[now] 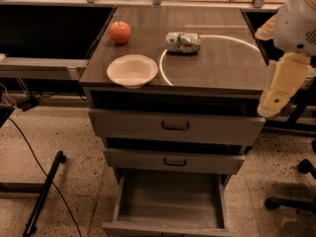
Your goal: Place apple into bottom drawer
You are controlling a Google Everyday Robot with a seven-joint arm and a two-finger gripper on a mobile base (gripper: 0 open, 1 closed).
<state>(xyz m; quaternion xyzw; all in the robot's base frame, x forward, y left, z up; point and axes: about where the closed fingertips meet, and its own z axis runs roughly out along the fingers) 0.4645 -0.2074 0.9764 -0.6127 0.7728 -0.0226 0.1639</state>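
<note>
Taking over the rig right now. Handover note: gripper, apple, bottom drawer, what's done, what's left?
Gripper: off the cabinet's right side, by the front right corner of the top, far from the apple.
Apple: on the cabinet top, back left, behind the white bowl. A crushed can lies to its right.
Bottom drawer: pulled open, nothing visible inside.
Done: drawer is open.
Left: reach across to the apple, grasp it, lower it into the bottom drawer. The bowl sits close in front of the apple, so it is probably safer to come in from above.
</note>
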